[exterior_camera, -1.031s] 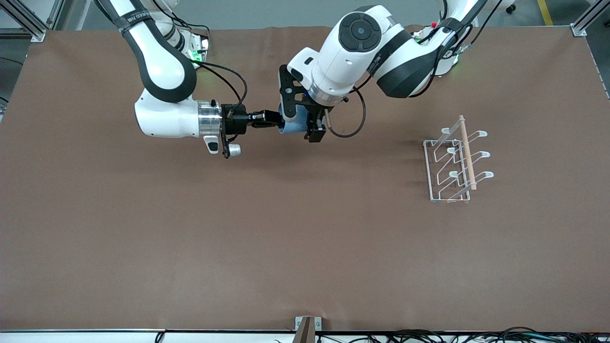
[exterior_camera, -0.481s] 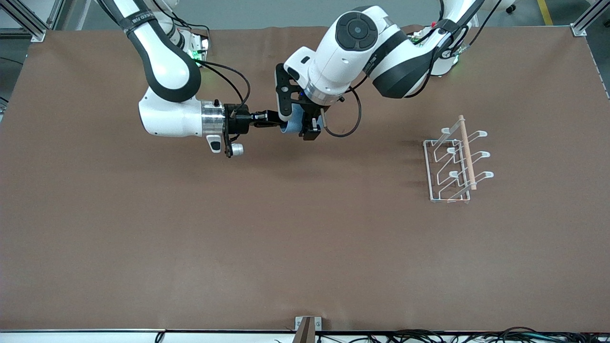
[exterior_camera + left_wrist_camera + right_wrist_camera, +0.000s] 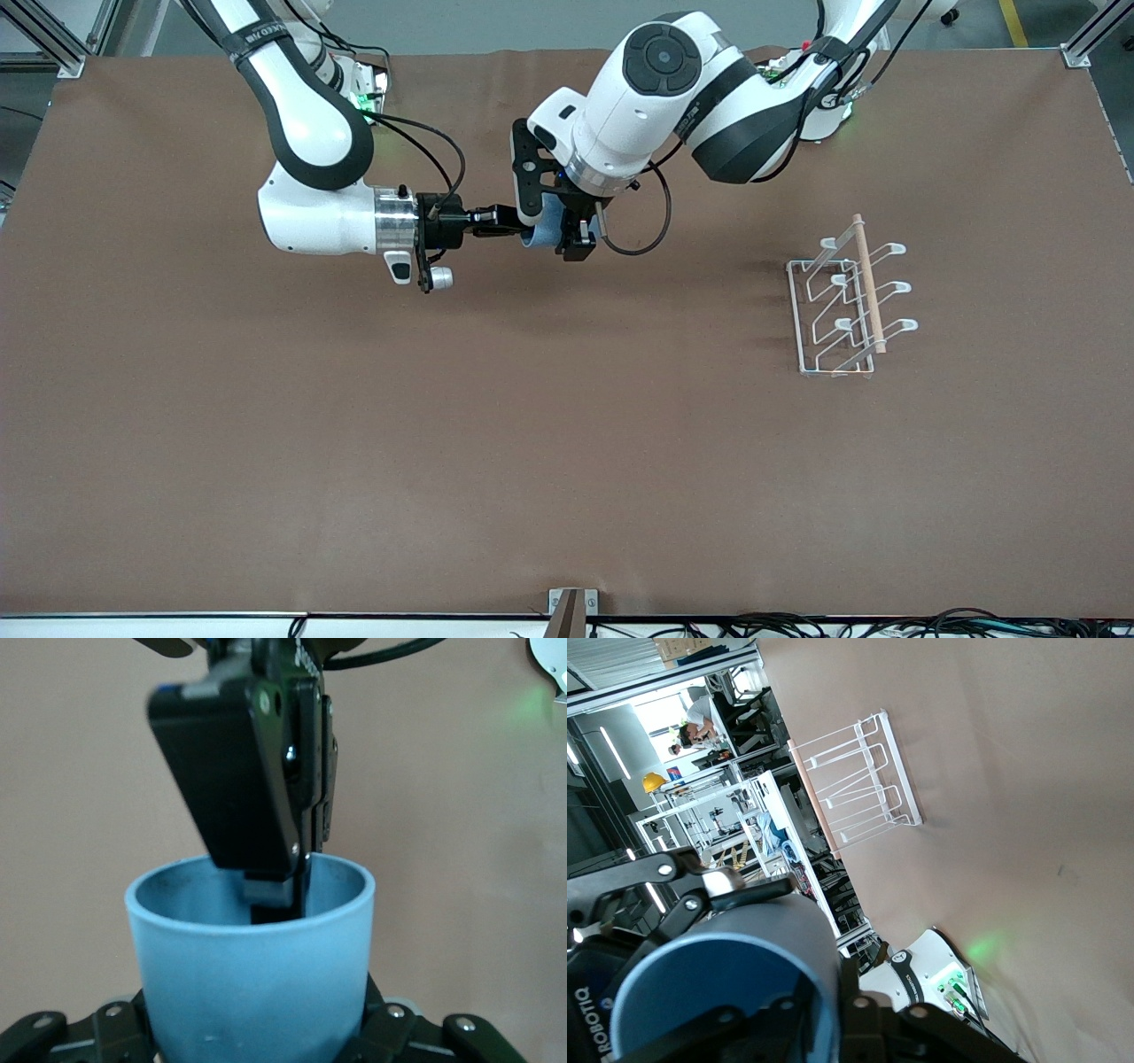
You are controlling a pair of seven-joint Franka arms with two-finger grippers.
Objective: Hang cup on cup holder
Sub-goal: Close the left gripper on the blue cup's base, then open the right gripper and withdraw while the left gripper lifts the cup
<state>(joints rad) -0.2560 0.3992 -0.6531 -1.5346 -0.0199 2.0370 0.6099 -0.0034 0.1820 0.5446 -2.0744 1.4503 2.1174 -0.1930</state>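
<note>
Blue cup [image 3: 252, 988], "ROBOTIQ" on left end effector [image 3: 700, 904]

High front view; 2 close wrist views.

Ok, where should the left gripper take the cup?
Grip the cup by its outer wall near the base, coming from the side, as the left gripper does. The right gripper occupies the rim, and the mouth must stay free for the cup holder.
</note>
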